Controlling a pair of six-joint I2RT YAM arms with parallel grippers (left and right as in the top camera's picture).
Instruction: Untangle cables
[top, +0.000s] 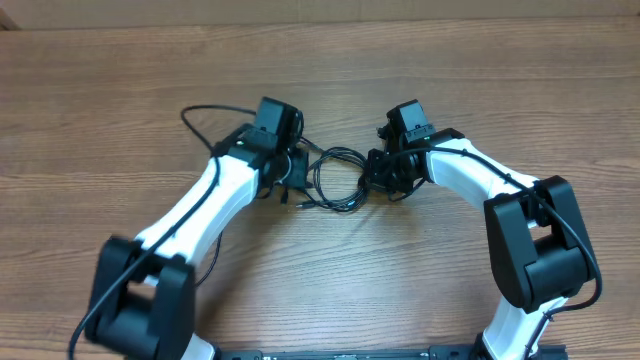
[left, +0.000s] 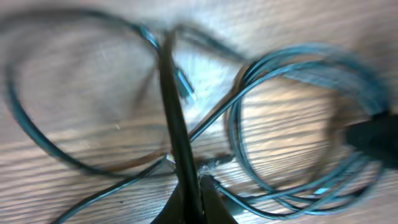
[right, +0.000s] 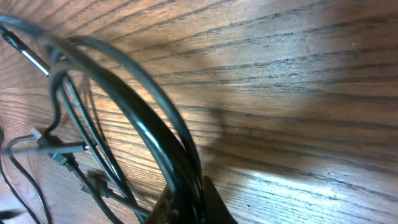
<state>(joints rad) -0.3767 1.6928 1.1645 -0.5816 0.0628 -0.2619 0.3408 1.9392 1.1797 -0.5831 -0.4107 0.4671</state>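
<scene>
The cables (top: 335, 180) lie as thin black loops on the wooden table between my two grippers. My left gripper (top: 291, 176) is at their left end. In the left wrist view it (left: 191, 188) is shut on one black strand (left: 171, 106) that runs straight up the frame, with a silvery plug tip (left: 184, 85) beside it and several loops (left: 292, 130) to the right. My right gripper (top: 385, 176) is at their right end. In the right wrist view it (right: 189, 196) is shut on a bundle of black strands (right: 146, 124); another plug tip (right: 28, 56) shows at upper left.
The left arm's own black wire (top: 203, 110) arcs over the table behind its wrist. The table's far edge (top: 320, 25) runs along the top of the overhead view. Both arm bases stand at the near edge, left (top: 140, 300) and right (top: 540, 250).
</scene>
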